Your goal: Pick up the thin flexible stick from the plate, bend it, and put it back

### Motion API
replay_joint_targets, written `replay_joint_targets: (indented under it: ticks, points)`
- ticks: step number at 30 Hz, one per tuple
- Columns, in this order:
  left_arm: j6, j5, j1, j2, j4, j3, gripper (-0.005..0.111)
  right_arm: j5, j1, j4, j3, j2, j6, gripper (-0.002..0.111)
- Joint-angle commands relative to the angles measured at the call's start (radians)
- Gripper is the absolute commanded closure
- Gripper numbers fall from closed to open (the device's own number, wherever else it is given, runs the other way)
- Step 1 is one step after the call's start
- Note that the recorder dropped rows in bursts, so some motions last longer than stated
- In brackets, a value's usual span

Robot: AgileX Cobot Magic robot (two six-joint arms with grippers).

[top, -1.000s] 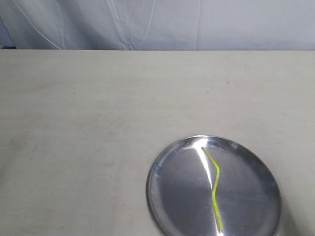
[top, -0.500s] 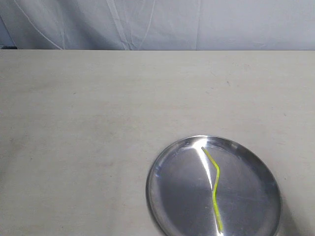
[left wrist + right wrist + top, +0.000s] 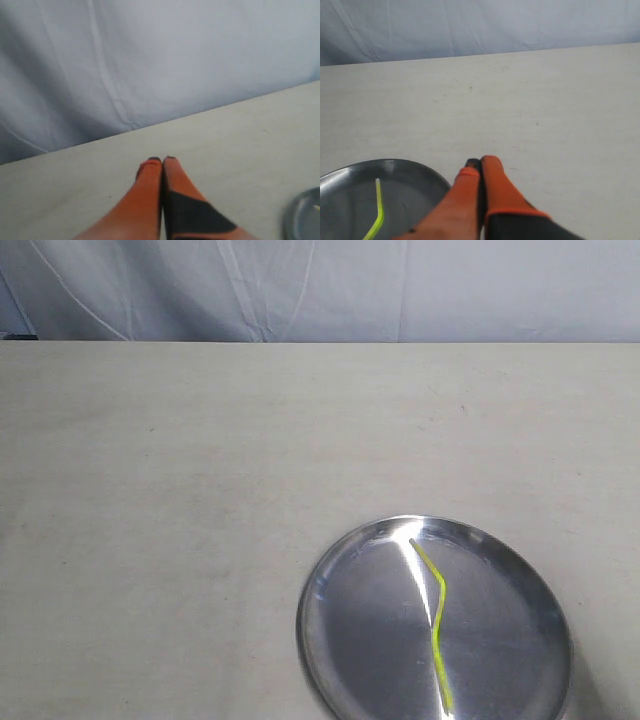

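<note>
Bench (image 3: 200, 490): a wide pale surface carrying the plate alone. In the exterior view neither arm reaches over it.
Backdrop cloth (image 3: 300, 290): a pale creased sheet hanging behind the bench's far edge.
Plate (image 3: 500, 630): a round shiny metal dish lying flat toward the right arm's side. It probably serves as the fixed pick-and-return spot, so the right arm is the one best placed to reach it.
Left claw (image 3: 162, 160): the orange fingertips are pressed together with nothing between them. It hangs over bare bench, and only a sliver of the plate's rim shows at the edge of its view.
Right claw (image 3: 479, 161): also closed and empty, held just outside the plate's rim over the bench.
Thin flexible stick (image 3: 437, 625): lies on the plate beside the white glare streak, running from near the far rim toward the near one with a kink partway along. It is free of both claws, near the right one but off to the side of its tips, and well apart from the left. The kink suggests the bend may already be made.
</note>
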Motion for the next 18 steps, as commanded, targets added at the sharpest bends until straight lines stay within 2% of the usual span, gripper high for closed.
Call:
replay_joint_targets:
  ticks: [1,4,9,18]
  points:
    - [-0.218,-0.143,0.052,-0.11,0.125,0.188,0.107,-0.015,-0.004,-0.001,0.005,-0.008,0.0,0.108]
    - [-0.306,-0.154,0.073,-0.17,0.163,0.277,0.107,-0.015,-0.004,-0.001,0.005,-0.008,0.0,0.108]
    - [-0.345,-0.154,0.073,-0.272,0.172,0.406,0.107,-0.015,-0.004,-0.001,0.005,-0.008,0.0,0.108]
    - [-0.37,-0.131,0.073,-0.309,0.189,0.432,0.107,-0.015,-0.004,-0.001,0.005,-0.008,0.0,0.108]
